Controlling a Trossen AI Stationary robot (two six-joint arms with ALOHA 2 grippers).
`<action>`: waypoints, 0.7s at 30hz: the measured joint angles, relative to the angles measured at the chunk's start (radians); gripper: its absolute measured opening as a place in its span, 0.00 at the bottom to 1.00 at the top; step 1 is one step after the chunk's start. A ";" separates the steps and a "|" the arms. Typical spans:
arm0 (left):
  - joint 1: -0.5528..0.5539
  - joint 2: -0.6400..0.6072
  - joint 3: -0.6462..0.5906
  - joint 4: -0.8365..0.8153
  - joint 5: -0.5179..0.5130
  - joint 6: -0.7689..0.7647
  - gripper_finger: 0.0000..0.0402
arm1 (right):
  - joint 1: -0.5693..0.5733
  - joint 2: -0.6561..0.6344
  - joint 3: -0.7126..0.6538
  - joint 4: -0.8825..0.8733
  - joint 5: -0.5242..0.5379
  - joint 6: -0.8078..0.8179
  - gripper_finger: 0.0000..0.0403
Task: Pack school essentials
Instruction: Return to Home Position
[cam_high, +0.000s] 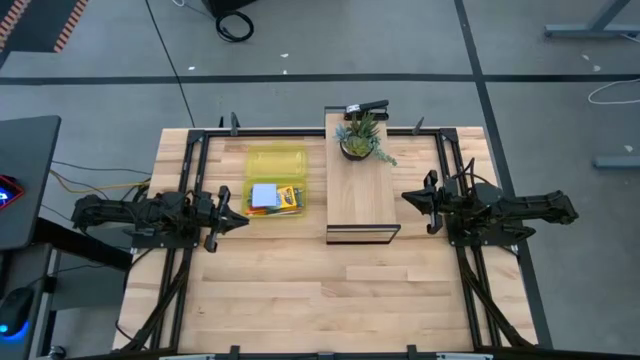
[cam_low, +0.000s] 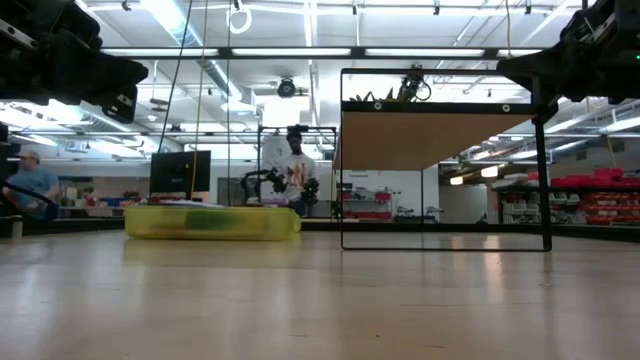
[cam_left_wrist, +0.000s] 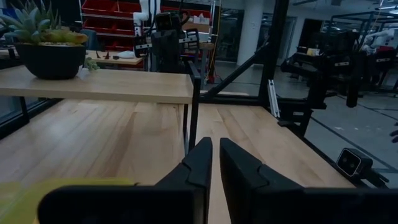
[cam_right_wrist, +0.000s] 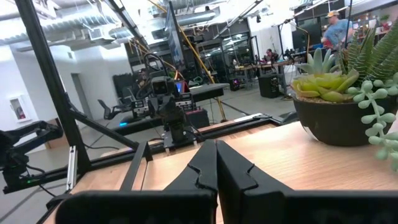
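Left gripper (cam_left_wrist: 216, 152) up close: fingers (cam_left_wrist: 199, 163) pressed nearly together, only a sliver between them, gripping nothing

- from above, left gripper (cam_high: 240, 217) sits at the corner of the yellow box (cam_high: 275, 158) nearest its arm, just beside the rim; low view shows both arms raised off the table (cam_high: 300, 290)
- yellow box (cam_low: 210, 222) lies flat on the table, between the left arm and the wooden shelf (cam_high: 362, 195), close to the shelf's left side
- inside the box: pale blue notepad (cam_high: 263, 193) with the green-and-yellow crayon box (cam_high: 288, 197) touching it on the shelf side; other contents too small to tell
- right gripper (cam_high: 408, 197) on the far side of the shelf, well apart from the box; in its wrist view the right gripper (cam_right_wrist: 216, 155) has its fingers fully together, empty
- plant (cam_high: 360, 135) stands at the shelf's back end
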 joint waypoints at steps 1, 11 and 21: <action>0.000 0.000 0.000 0.000 0.000 0.000 0.10 | 0.000 0.000 0.000 0.000 0.000 0.000 0.01; 0.000 0.000 0.000 0.000 0.000 0.000 0.07 | 0.000 0.000 0.000 0.000 0.000 0.000 0.01; 0.000 0.000 0.000 0.000 0.000 0.000 0.10 | 0.000 0.000 0.000 0.000 0.000 0.000 0.01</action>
